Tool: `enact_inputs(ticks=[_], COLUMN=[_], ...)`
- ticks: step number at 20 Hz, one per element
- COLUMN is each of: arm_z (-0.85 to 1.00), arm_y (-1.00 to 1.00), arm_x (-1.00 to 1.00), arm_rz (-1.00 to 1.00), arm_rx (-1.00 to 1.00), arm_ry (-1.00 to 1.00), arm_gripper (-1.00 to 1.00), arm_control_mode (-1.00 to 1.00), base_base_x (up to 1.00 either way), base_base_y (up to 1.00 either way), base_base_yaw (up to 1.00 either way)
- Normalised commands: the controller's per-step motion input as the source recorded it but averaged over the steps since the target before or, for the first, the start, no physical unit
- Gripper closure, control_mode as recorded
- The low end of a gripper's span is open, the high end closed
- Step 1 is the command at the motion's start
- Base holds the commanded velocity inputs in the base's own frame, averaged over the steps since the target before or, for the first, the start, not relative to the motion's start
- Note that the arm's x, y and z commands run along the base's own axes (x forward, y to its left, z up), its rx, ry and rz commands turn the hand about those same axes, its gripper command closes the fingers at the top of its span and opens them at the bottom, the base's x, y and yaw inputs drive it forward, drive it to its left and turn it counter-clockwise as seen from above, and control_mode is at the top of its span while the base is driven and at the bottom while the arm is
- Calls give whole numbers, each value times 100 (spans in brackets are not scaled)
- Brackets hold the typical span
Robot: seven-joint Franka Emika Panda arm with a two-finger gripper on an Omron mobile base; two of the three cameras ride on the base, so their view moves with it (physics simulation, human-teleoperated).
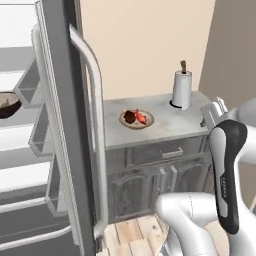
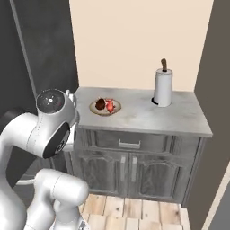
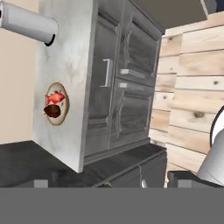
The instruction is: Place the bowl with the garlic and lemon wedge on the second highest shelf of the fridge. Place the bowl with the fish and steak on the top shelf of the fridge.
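Your bowl with the fish (image 1: 142,117) and the steak (image 1: 129,117) sits on the grey bench (image 1: 165,125), toward its left end near the fridge (image 1: 65,125). In the left base view the steak lies left of the fish and the two touch; in the right base view you see the same bowl (image 2: 105,107) at the bench's left side, well apart from the paper towel roll (image 2: 163,87) standing upright near the back right. The hand view is rolled, so there the bowl (image 3: 56,104) shows on the tilted benchtop with the red fish above the brown steak.

In the left base view a second, dark bowl (image 1: 7,104) rests on a pale shelf inside the open fridge, at the picture's left edge; you cannot tell its contents. The fridge door (image 1: 62,140) stands open with its long curved handle (image 1: 92,115) toward you.

Your end effector (image 1: 214,113) hangs in front of the bench's left end, released, jaws wide, holding nothing.
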Motion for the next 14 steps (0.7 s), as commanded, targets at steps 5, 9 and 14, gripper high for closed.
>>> enact_inputs(ticks=[5, 9, 14], arm_z=[0, 0, 0], arm_y=[0, 0, 0], arm_x=[0, 0, 0], arm_rz=[0, 0, 0], arm_rx=[0, 0, 0], arm_ry=[0, 0, 0], arm_gripper=[-100, -100, -100], arm_control_mode=[100, 100, 100], base_base_x=[90, 60, 52], base_base_y=[-19, -22, -33], base_base_yaw=[19, 11, 14])
